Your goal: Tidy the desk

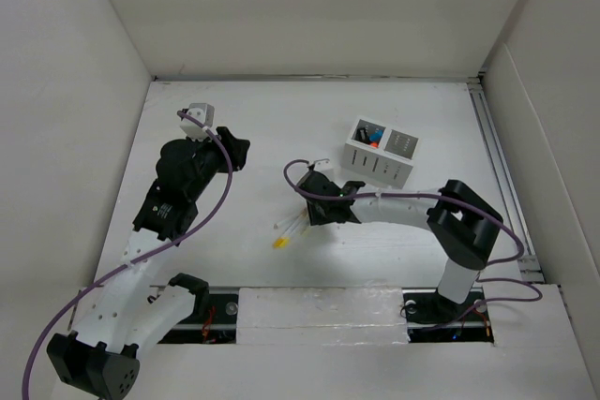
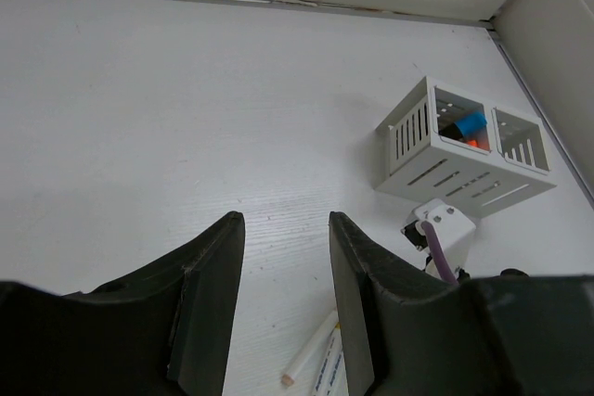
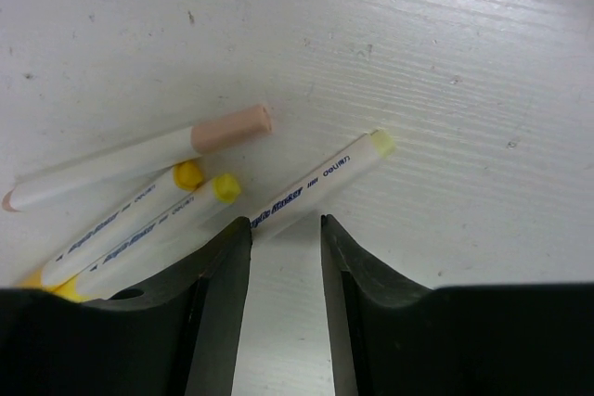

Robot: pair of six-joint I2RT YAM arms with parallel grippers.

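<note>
Desk (image 1: pixel 272 119), white and flat: four markers (image 3: pixel 148 152) lie near its middle, the right gripper (image 3: pixel 285 224) just above them, jaws apart. Left gripper (image 2: pixel 284 218) released, empty. Organizer box (image 1: pixel 382 152) far right.

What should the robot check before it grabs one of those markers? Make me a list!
1. Right gripper open: ok, jaws apart, nothing in them.
2. Pale-capped marker centred between the jaws: not ok, it lies aslant with its near end off to one side.
3. Neighbours clear: not ok, yellow-capped markers lie close beside it.
4. Room in the box: ok, one compartment looks free.
5. Left gripper out of the way: ok, it is apart from the markers and holds nothing.
</note>
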